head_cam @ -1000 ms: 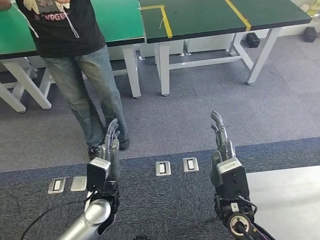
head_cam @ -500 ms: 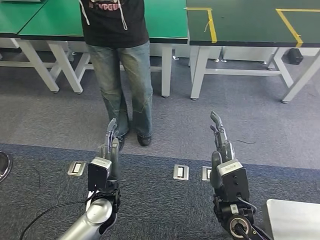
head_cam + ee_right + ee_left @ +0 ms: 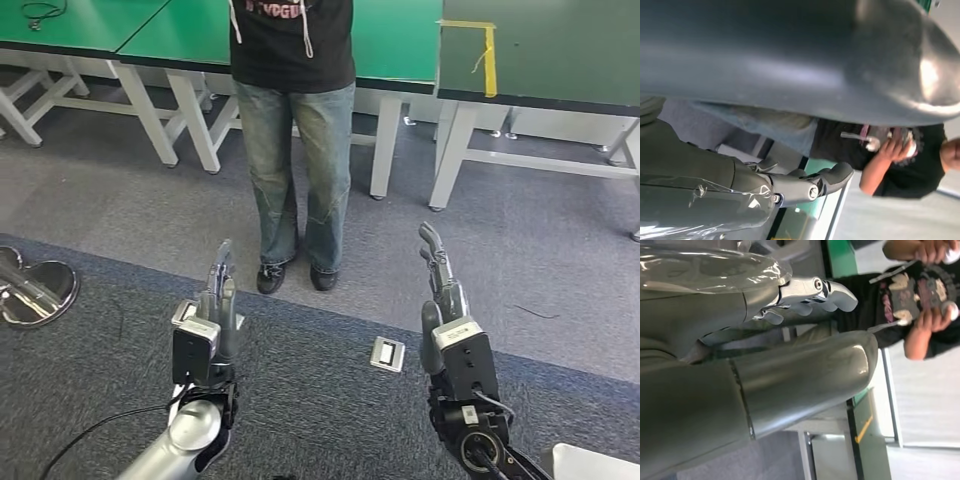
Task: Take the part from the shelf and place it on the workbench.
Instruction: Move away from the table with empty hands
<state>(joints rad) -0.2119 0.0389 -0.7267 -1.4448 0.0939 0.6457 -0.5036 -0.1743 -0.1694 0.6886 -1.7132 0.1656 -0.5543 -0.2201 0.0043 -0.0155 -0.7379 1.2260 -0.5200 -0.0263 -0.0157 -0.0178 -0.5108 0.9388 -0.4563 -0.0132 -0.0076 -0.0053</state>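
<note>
Nearest the camera, the left robot hand (image 3: 219,300) and the right robot hand (image 3: 441,285) are both raised in front of the body, fingers extended and apart, holding nothing. Beneath them lies dark carpet with a metal floor socket (image 3: 387,353) set into it, and a shiny round metal base (image 3: 34,290) sits off to the left. Beyond the hands a person (image 3: 298,130) in jeans and a dark top stands facing the robot, with both hands held up at chest height in the wrist views (what they hold is too small to name). Behind the person run green surfaces (image 3: 181,30) and a darker one marked with yellow tape (image 3: 490,55).

Neither the shelf nor the part can be made out, so where the part lies cannot be told. By my reading this is the approach step: the robot must first find and face the shelf, then reach with a spread hand.
</note>
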